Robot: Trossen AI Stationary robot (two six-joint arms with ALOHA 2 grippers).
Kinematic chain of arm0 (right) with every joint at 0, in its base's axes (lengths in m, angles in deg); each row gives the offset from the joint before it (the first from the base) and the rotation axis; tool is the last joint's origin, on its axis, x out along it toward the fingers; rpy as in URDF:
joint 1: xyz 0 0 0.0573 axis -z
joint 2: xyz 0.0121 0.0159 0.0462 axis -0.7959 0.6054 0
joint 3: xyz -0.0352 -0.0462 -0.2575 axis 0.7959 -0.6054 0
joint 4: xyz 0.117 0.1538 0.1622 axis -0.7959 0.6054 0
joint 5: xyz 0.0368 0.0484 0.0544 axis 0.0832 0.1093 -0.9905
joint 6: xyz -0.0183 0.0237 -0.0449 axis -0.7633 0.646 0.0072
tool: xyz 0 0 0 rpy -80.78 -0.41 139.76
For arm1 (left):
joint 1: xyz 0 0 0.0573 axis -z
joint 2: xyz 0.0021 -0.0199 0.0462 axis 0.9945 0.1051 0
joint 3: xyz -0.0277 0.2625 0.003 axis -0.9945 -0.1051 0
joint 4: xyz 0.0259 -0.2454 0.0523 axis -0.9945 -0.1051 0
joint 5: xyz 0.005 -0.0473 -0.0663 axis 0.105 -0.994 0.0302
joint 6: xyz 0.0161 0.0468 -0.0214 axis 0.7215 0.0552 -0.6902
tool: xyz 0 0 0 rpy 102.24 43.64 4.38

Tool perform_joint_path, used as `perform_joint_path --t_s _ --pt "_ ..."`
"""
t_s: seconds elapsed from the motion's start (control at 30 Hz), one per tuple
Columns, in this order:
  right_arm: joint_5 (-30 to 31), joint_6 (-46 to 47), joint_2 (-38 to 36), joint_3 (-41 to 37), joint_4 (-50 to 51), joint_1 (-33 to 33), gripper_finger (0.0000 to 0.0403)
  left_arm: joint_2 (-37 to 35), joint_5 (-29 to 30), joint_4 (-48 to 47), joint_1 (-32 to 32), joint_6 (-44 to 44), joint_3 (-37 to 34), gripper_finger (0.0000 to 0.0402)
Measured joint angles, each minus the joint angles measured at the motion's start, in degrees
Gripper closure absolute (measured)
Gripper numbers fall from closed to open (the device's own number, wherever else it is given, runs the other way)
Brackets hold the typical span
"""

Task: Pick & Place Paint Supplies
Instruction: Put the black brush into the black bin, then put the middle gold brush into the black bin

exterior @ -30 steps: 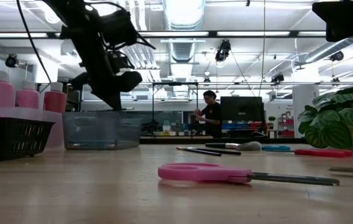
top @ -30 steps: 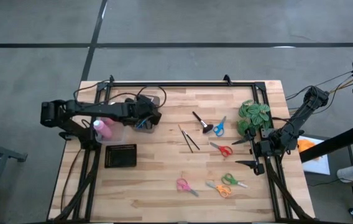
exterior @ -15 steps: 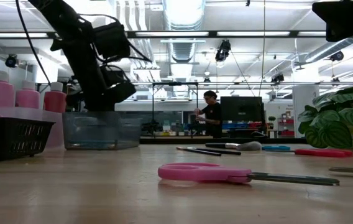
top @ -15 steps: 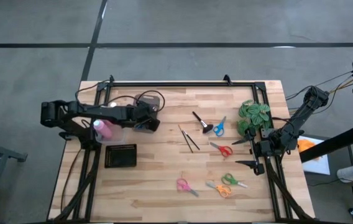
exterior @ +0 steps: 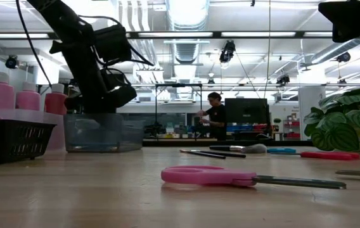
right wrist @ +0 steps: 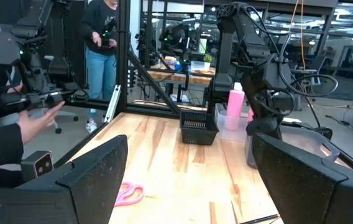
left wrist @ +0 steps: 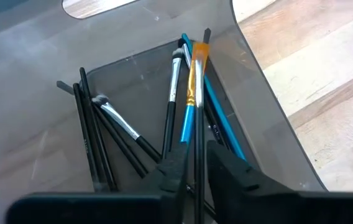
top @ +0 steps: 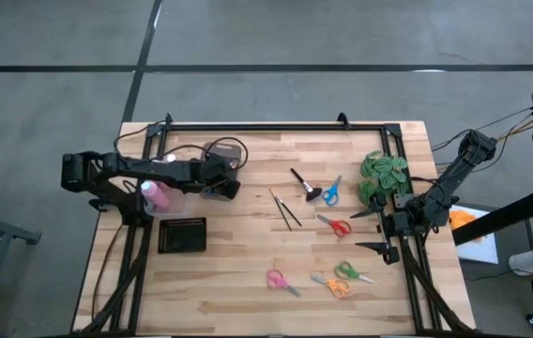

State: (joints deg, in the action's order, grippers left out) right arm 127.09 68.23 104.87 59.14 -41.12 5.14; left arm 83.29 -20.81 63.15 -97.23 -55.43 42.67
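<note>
Behind our wooden bench (top: pixel 248 272) we see a bright workshop with ceiling lights, and a person (exterior: pixel 215 117) stands far off at a counter.

We see the left pincer (left wrist: pixel 194 163) lowered into a clear plastic bin (top: pixel 221 150) at the bench's left rear. Its fingers (left wrist: pixel 232 168) stand a little apart, with a thin black-handled paintbrush (left wrist: pixel 199 124) lying in the gap between them; we cannot tell whether they still press on it. More paintbrushes (left wrist: pixel 111 134) lie loose on the bin's floor, black-handled and blue-handled (left wrist: pixel 192 102) ones, leaning on the bin's wall.

Just beside that bin, three pink bottles (exterior: pixel 25 98) with white caps stand in a second clear container (top: pixel 168 202) near the left edge. A black mesh basket (top: pixel 182 235) sits in front of them.

Toward the middle of the bench we see two thin paintbrushes (top: pixel 285 208) lying side by side, and near them a stubby black brush (top: pixel 302 184). Blue scissors (top: pixel 331 191), red scissors (top: pixel 335 225), pink scissors (top: pixel 281 280), and orange (top: pixel 330 284) and green scissors (top: pixel 351 273) are scattered around. A leafy plant (top: pixel 383 176) stands at the right edge.

The right pincer (top: pixel 372 231) waits at the bench's right edge, below the plant, with its fingers spread wide and nothing between them.
</note>
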Motion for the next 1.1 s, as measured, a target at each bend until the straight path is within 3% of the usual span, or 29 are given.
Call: perform_joint_path --t_s 0.23,0.43,0.9,1.0,1.1 --pt "0.0 0.1 0.0 0.0 0.0 0.0 0.0062 0.0 0.2 0.7 0.0 0.5 0.0 0.0286" --pt "0.0 0.0 0.0 0.0 0.0 0.0 0.0062 -0.1 0.4 0.9 0.0 1.7 0.3 0.0284" --pt "0.0 0.1 0.0 0.0 0.0 0.0 0.0062 -6.8 -3.6 4.0 2.9 17.3 7.7 0.0283" --pt "0.0 0.0 0.0 0.0 0.0 0.0 0.0062 -7.0 -4.9 6.5 4.7 16.6 7.9 0.0283" --pt "0.0 0.0 0.0 0.0 0.0 0.0 0.0062 -6.8 -6.8 7.0 6.4 9.5 8.0 0.0283"
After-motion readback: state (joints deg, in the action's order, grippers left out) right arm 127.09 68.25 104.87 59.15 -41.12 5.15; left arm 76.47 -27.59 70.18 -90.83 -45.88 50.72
